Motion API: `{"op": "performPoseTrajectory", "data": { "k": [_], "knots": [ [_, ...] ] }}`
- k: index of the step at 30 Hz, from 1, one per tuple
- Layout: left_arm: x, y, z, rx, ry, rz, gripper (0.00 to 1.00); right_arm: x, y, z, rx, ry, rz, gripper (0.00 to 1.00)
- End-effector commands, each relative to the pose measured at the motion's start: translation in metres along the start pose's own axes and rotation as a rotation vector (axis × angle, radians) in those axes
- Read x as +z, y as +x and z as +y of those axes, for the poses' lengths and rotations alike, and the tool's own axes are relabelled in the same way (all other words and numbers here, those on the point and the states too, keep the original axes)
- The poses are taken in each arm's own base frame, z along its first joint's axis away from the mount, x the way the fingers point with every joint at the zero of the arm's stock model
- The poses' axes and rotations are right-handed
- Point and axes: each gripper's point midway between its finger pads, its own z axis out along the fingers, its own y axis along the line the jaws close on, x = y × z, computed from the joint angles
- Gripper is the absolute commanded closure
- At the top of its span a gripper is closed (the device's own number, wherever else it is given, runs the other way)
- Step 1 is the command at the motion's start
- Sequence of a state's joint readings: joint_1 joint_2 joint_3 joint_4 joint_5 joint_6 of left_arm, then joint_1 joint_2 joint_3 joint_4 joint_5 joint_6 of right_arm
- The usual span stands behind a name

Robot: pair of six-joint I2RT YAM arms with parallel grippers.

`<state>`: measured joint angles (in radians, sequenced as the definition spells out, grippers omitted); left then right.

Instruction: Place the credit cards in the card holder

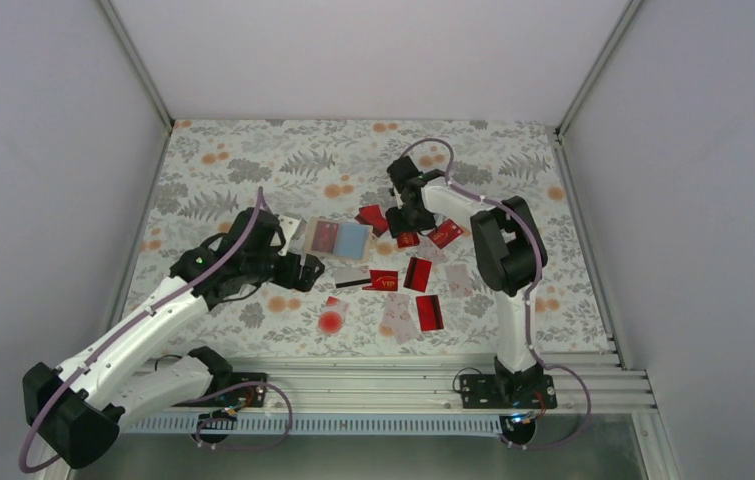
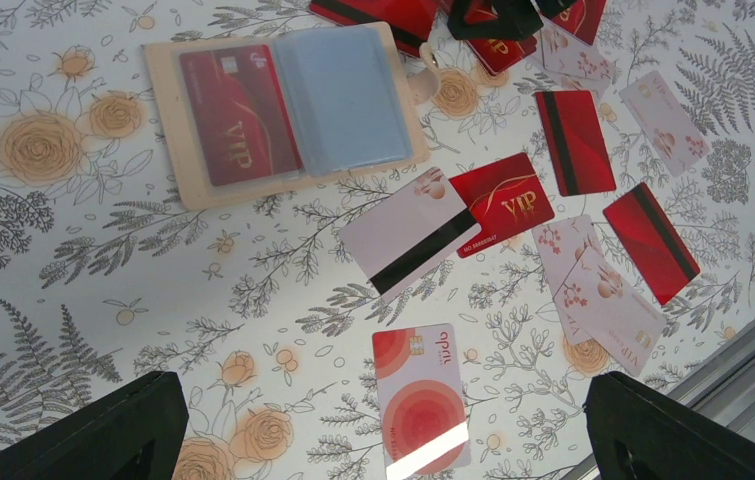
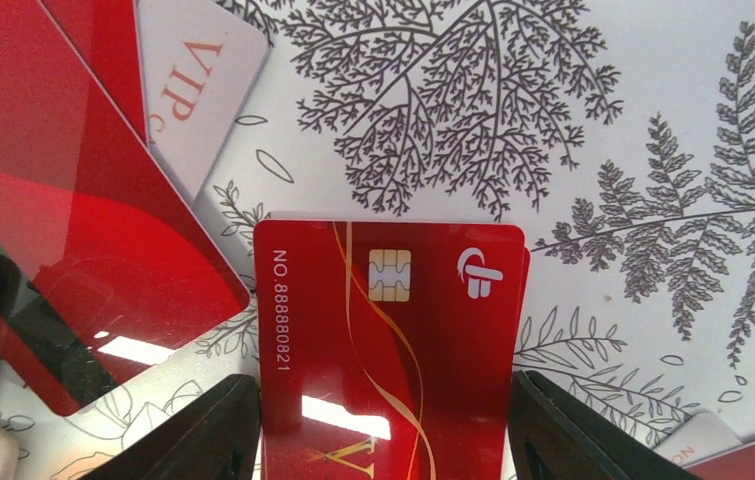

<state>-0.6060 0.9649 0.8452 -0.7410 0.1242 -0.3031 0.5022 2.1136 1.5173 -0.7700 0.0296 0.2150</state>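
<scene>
Between right fingers [image 3: 203, 435], red chip card [image 3: 393, 330]; other cards [image 3: 73, 180] alongside

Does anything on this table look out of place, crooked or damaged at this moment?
Nothing looks damaged. The small flat credit cards lie loose at many angles on the flower-patterned tablecloth, and two pale pinkish-white cards overlap. The open tan folding card holder holds only one glossy red card.

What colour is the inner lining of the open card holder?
The card holder has a light blue lining, clearest in the left wrist view.
</scene>
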Motion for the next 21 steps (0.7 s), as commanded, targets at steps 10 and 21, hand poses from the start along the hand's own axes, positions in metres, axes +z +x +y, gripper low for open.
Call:
{"op": "performPoseTrajectory", "data": {
  "k": [10,21],
  "knots": [
    [0.004,0.003,0.002,-0.008,-0.004,0.011,0.00,0.037,0.064,0.012,0.002,-0.013,0.240,0.44],
    [0.000,-0.006,-0.003,-0.003,0.012,0.003,0.00,-0.016,0.024,0.014,0.042,-0.049,0.102,0.46]
  ]
}}
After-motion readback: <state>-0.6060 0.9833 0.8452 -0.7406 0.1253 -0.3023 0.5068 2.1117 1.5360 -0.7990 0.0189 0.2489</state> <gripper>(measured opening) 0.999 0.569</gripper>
